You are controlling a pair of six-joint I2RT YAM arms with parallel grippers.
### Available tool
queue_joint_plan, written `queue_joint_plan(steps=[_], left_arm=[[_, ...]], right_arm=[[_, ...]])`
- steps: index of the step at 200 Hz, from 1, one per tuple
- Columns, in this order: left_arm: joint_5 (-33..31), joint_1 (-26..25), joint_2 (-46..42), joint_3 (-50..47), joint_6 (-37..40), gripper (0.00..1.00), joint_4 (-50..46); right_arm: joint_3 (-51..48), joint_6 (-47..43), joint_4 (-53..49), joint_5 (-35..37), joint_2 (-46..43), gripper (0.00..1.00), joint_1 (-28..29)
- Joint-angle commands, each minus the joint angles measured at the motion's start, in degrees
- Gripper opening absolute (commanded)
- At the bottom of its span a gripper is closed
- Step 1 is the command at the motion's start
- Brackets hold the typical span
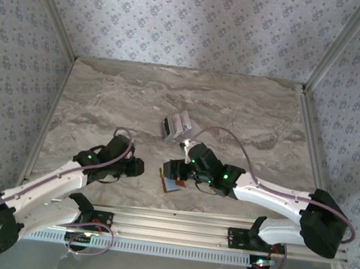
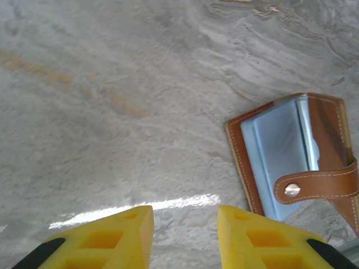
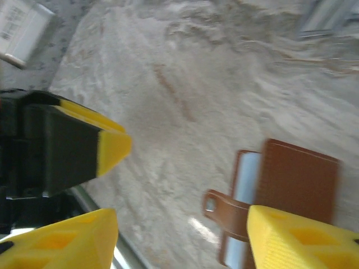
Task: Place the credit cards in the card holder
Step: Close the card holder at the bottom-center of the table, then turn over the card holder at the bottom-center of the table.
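Now, with left fingers (image 2: pixel 126 232) and right fingers (image 3: pixel 291 235) both spread and empty, pin the half-open tan card holder (image 2: pixel 280 148) flat on the marbled surface (image 1: pixel 256 111) by the near edge with the left, then fetch one of the credit cards (image 1: pixel 176 125) lying farther back.

Top view: even, diffuse light, moderately bright. Shadows on the worktop (image 1: pixel 105 98) are soft and short. Picture slightly soft overall, no hard glare.

Left wrist view: marble in good focus. A white streak of glare lies just above the left fingers (image 2: pixel 118 235). Pale sheen on the card holder (image 2: pixel 280 151) pocket.

Right wrist view: smeared blur over the worktop, card holder edges fuzzy, right fingers (image 3: pixel 291 241) fairly sharp.
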Motion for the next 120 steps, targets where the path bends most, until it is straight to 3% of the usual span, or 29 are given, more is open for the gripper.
queue_joint_plan(steps=[1, 30, 58, 100, 120], left_arm=[[-0.39, -1.92, 3.24, 5.27, 2.88, 0.35, 2.37], [-2.50, -4.85, 9.92, 11.98, 4.52, 0.34, 2.23], [-2.28, -5.91, 15.54, 16.28, 5.40, 0.34, 2.61], [-1.06, -7.15, 22.22, 19.59, 6.46, 0.32, 2.86], [-0.79, -7.52, 24.41, 19.24, 6.32, 0.29, 3.90]], right_arm=[[-3.68, -0.42, -3.82, 2.23, -4.15, 0.56, -1.49], [-6.93, 0.35, -4.35, 4.63, -5.00, 0.29, -3.15], [-6.75, 0.63, -0.64, 3.92, 1.81, 0.14, -1.10], [-2.99, -0.26, -0.99, 7.67, 11.04, 0.11, 1.91], [-2.31, 0.00, -1.08, 8.70, 12.75, 0.26, 2.61]])
